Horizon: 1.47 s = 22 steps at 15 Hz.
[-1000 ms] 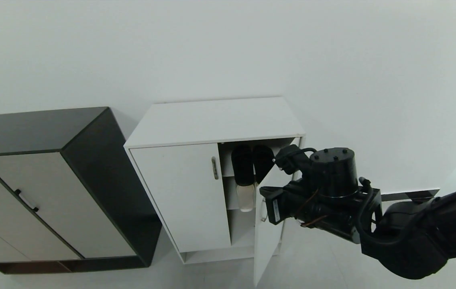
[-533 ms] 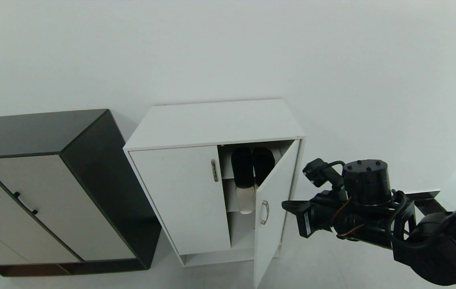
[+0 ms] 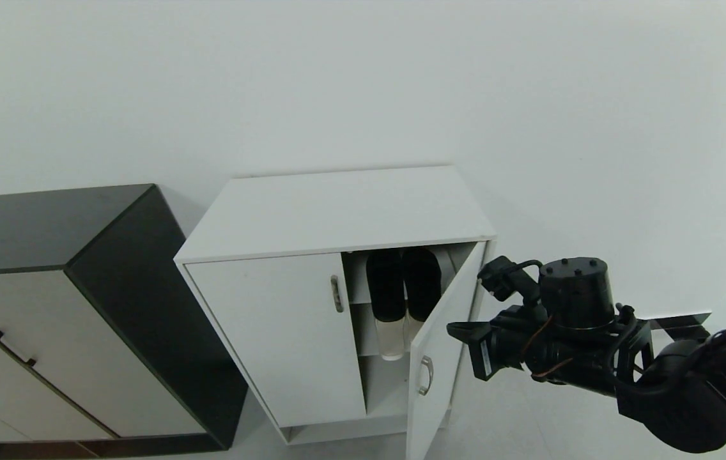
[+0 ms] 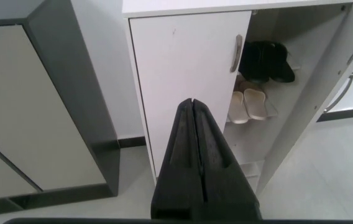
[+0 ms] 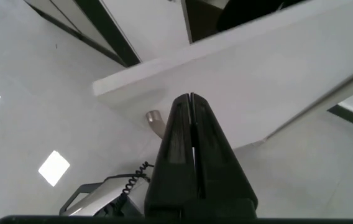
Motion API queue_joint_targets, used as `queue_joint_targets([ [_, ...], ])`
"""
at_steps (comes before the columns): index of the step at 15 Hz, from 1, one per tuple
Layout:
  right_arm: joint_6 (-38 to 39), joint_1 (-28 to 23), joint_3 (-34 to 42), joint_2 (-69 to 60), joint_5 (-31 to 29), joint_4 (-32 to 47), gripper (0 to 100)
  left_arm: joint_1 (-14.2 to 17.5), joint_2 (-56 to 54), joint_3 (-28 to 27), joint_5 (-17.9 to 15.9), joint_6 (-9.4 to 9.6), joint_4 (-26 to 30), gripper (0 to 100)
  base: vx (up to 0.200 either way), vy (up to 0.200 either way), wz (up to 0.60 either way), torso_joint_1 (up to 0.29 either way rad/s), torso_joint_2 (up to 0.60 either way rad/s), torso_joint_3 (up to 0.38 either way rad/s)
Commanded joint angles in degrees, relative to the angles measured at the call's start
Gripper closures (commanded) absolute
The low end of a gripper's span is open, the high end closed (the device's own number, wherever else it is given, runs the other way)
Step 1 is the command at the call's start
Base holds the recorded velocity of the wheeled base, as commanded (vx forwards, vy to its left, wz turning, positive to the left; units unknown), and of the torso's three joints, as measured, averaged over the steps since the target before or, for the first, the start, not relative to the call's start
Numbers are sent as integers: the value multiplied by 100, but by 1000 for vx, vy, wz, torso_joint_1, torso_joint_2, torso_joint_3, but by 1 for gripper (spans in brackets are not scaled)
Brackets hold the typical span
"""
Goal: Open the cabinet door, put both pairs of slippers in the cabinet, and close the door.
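Head view: the white cabinet stands on the floor against the wall, just beside a dark cabinet on the left. Its left door is shut. Its right door stands partly open, swung out at an angle, with the handle on its outer face. Through the gap the black slippers lie side by side on the top shelf, and the pale slippers lie side by side on the shelf below.

The right arm is outside the right door, and the right jaws point at the door's outer face, above the handle. In the right wrist view these jaws are pressed together with nothing between them, their tips just beside the door panel. I cannot tell whether they touch it.

In the left wrist view the left jaws are likewise closed tight and hold nothing. They are apart from the cabinet and point toward the lower part of its left door, with both pairs of slippers visible on their shelves beyond.
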Motion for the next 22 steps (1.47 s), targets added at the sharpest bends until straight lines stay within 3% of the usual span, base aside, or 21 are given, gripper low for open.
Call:
queue_joint_targets([
  [1,-5,-4,-86,144,2,4,100,0,-1,-1,1,-1,-1,100,0,0,0,0,0,0],
  [22,39,-478,-1747,1419,2,48,100,0,-1,-1,1,-1,-1,100,0,0,0,0,0,0],
])
